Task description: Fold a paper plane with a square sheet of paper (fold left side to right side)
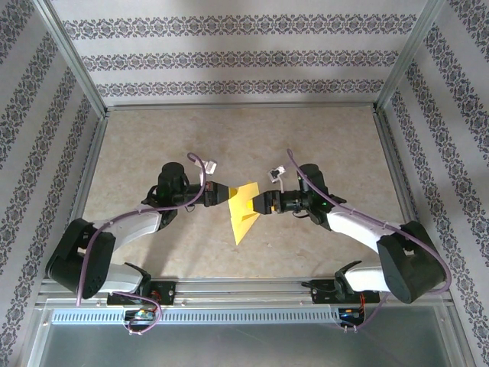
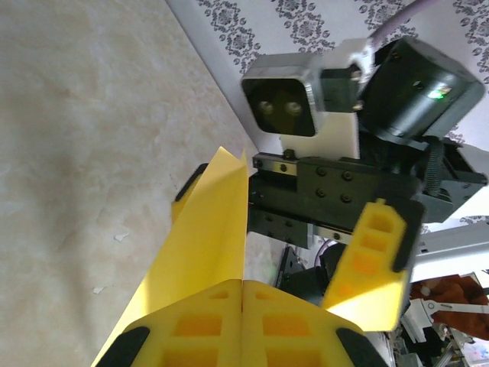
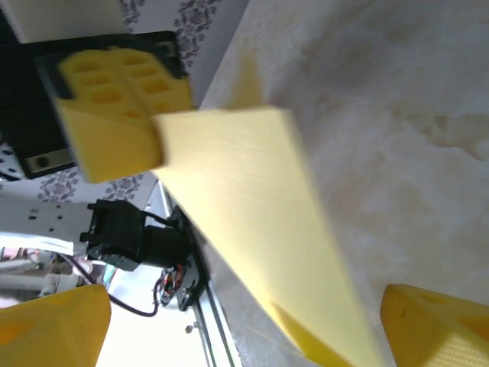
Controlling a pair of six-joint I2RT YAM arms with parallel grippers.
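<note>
Top view: the folded yellow paper (image 1: 243, 212), wide at its far end and tapering to a point toward the arms, lies mid-desk (image 1: 153, 145) between the two hands. The left hand (image 1: 218, 193) is pressed together, pinching the paper's left edge; in the left wrist view its fingers (image 2: 206, 325) meet with the paper standing out from between them. The right hand (image 1: 263, 202) is spread. In the right wrist view its fingers (image 3: 432, 329) stand well apart, with the paper passing between them.
</note>
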